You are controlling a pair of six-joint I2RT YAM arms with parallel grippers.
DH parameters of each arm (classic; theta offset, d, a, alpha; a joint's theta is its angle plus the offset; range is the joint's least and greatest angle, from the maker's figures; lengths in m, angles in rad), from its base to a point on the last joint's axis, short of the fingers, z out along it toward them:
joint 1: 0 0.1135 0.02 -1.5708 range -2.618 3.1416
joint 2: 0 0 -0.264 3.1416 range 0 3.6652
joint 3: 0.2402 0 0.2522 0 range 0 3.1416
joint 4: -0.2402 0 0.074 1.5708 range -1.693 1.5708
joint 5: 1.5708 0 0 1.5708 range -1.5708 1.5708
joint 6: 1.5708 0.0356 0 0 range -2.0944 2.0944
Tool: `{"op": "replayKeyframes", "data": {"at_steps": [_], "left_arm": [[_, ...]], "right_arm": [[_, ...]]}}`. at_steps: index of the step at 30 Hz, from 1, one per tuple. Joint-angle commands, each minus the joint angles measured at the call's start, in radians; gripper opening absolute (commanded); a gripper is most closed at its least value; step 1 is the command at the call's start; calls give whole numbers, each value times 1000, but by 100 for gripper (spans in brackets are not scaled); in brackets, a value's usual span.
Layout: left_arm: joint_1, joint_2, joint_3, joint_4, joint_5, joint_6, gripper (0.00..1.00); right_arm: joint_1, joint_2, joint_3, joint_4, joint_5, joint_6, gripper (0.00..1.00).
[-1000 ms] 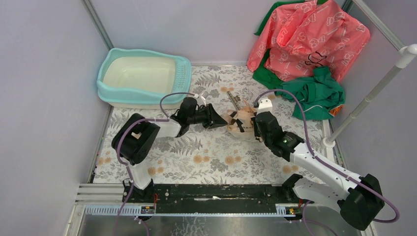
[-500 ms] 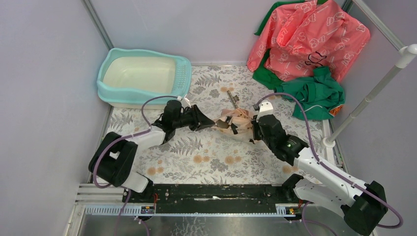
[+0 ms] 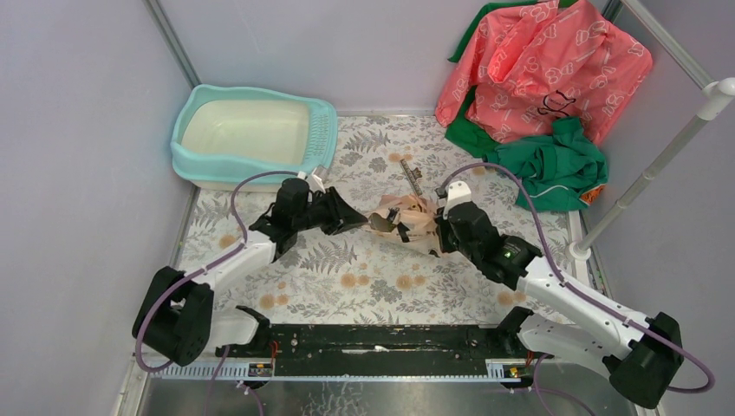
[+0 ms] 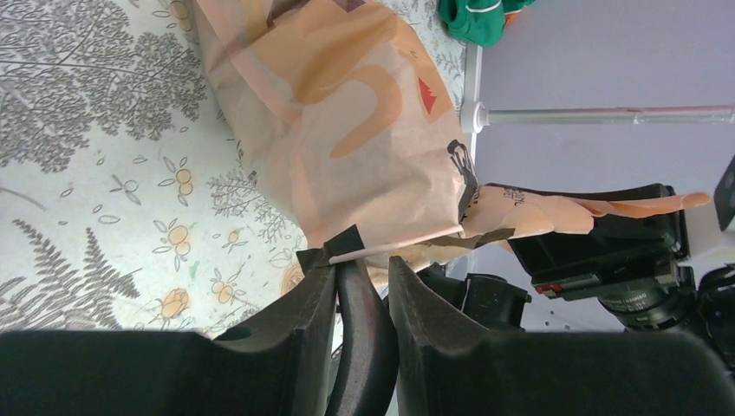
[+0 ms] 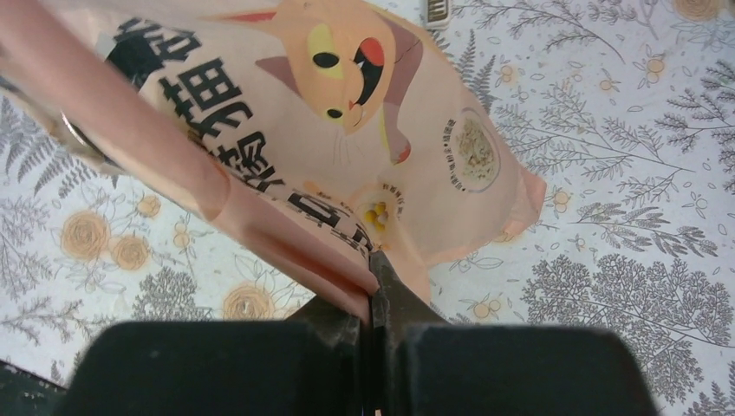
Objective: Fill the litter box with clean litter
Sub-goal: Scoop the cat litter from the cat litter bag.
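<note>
Top external view: litter box [image 3: 322, 130], turquoise with a cream inner pan and a slotted rim at its right end, sits beyond and left of the left gripper [image 3: 364, 223], well apart from it. Left arm reaches low and rightward; its jaws, partly closed, pinch a dark tool handle that reaches to the bag [image 3: 406, 221]. Right arm leans in opposite; right gripper [image 3: 436, 232] is clamped tight on the bag's edge. Bag is between both grippers, crumpled, over the floral mat [image 3: 347, 286]. A small grey object [image 3: 413, 180] lies just beyond the bag. Pink cloth [image 3: 537, 69] and green cloth [image 3: 559, 165] are heaped beyond the right gripper, to its right.
</note>
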Motion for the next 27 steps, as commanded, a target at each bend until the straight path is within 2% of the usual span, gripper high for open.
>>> {"op": "replayKeyframes", "data": {"at_steps": [1, 5, 9, 14, 21, 27], "left_arm": [[34, -67, 24, -82, -45, 39, 2], [33, -90, 23, -117, -51, 47, 2], [33, -138, 11, -165, -61, 56, 2], [33, -232, -19, -242, -93, 62, 2], [33, -401, -119, -300, -148, 46, 2], [34, -500, -261, -194, -151, -17, 2]], "right_arm": [[116, 29, 74, -99, 129, -10, 12], [243, 78, 119, -160, 107, -7, 33], [281, 60, 135, -211, 14, 14, 51], [284, -44, 163, -253, -15, 35, 69], [284, -69, 221, -303, -6, 39, 72], [284, -74, 227, -298, 22, 43, 73]]}}
